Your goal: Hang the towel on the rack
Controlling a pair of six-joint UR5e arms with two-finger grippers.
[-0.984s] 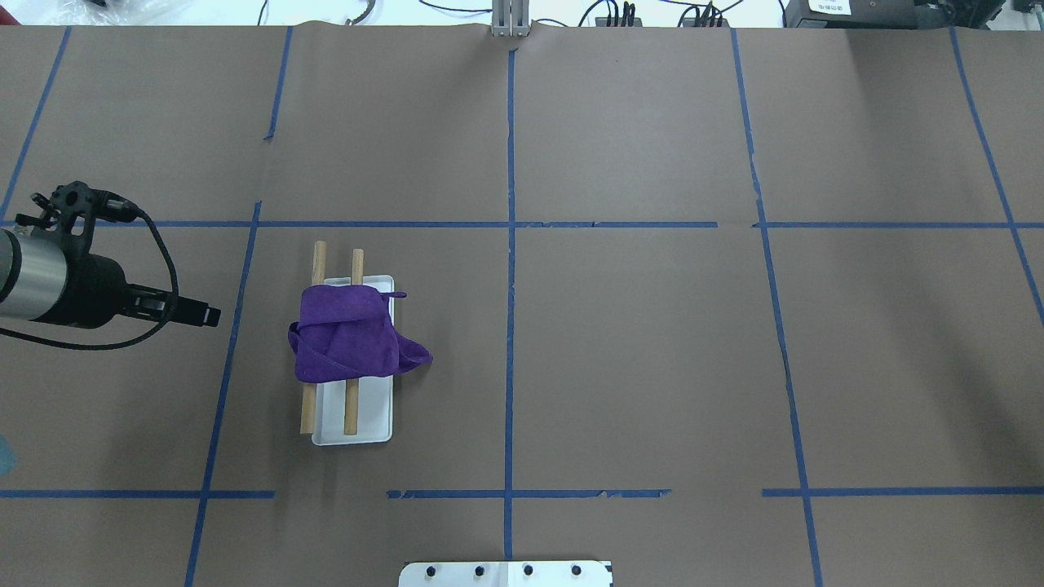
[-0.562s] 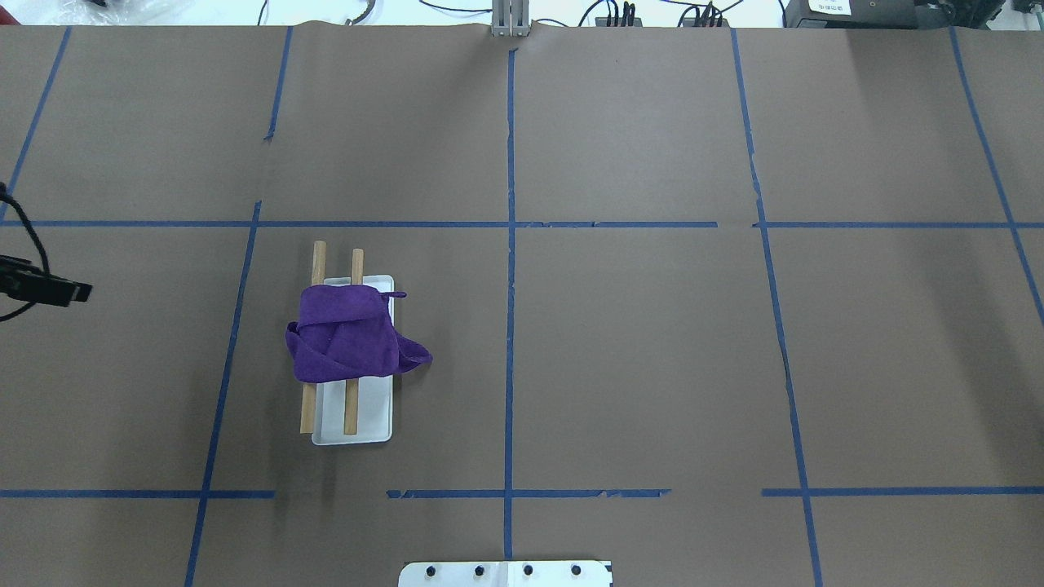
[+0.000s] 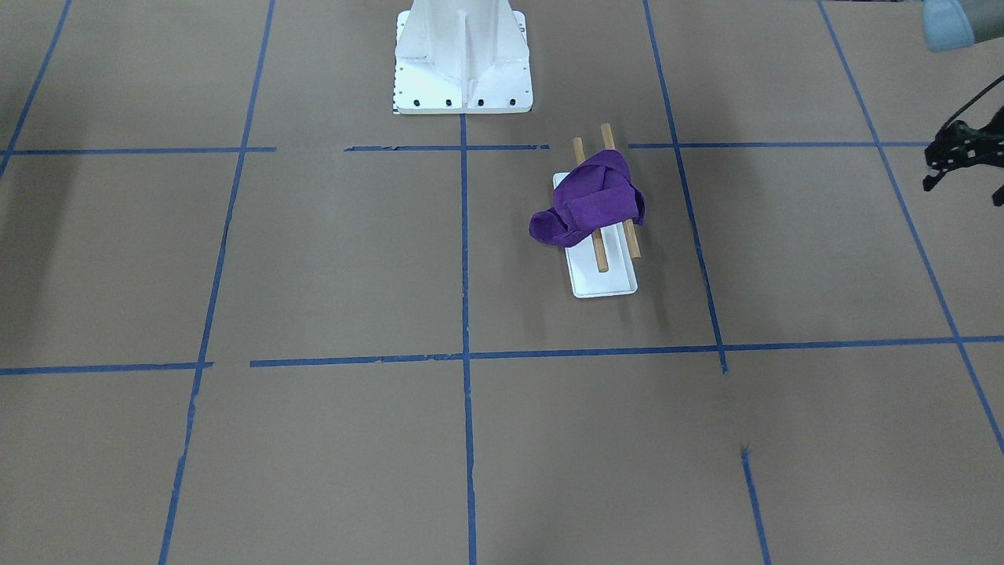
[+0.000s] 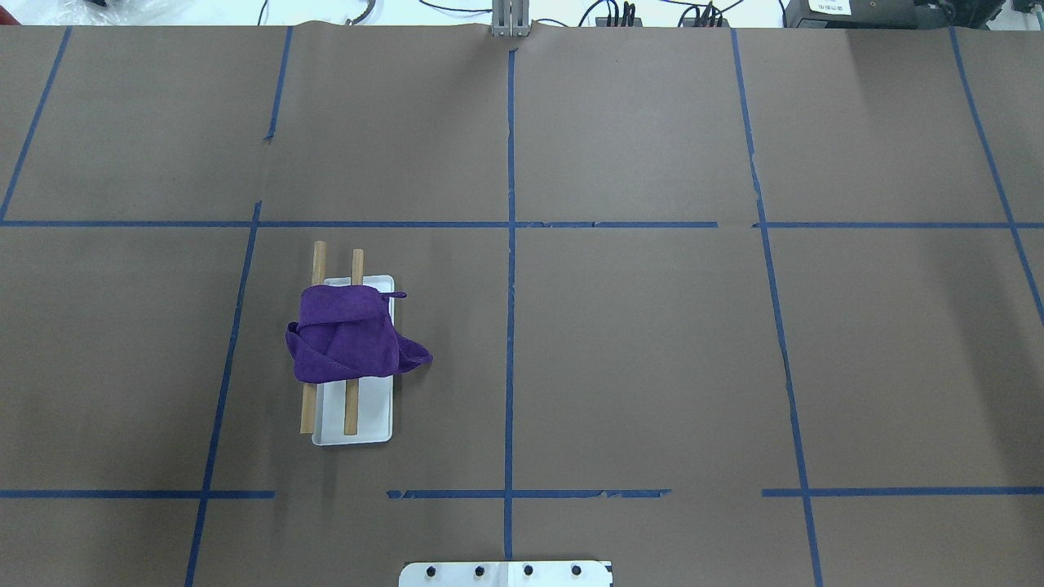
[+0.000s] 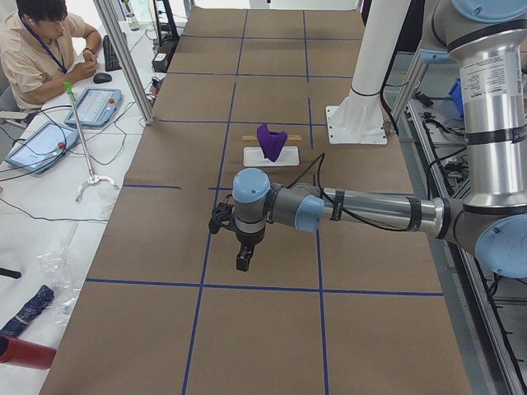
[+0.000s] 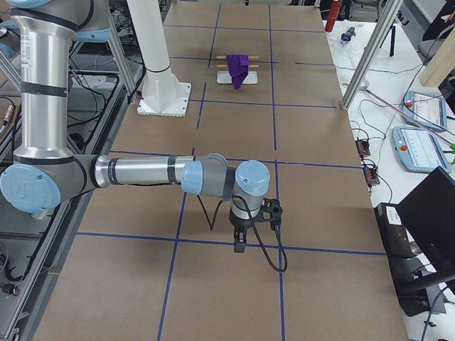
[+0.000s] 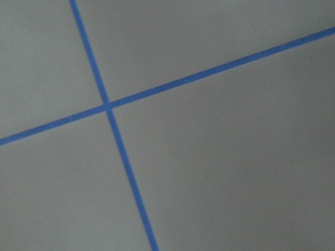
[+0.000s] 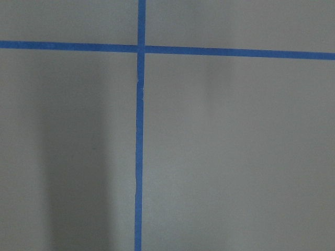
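Note:
A purple towel (image 4: pixel 347 342) lies crumpled over the two wooden bars (image 4: pixel 352 412) of a rack with a white tray base (image 4: pixel 373 420); one corner droops onto the table at the right. It also shows in the front view (image 3: pixel 592 200). My left gripper (image 5: pixel 243 262) hangs over bare table well away from the rack, seen only in the left side view; it is open. My right gripper (image 6: pixel 238 245) hangs over bare table at the far end, seen only in the right side view; it is open. Both wrist views show only brown paper and blue tape.
The table is covered in brown paper with blue tape grid lines (image 4: pixel 510 244). The robot's white base (image 3: pixel 463 63) stands at the near edge. An operator (image 5: pixel 41 49) sits beyond the table's far side, with tablets and cables beside the table.
My left arm has drawn back to the left, out of the overhead view. The towel and rack have not moved.

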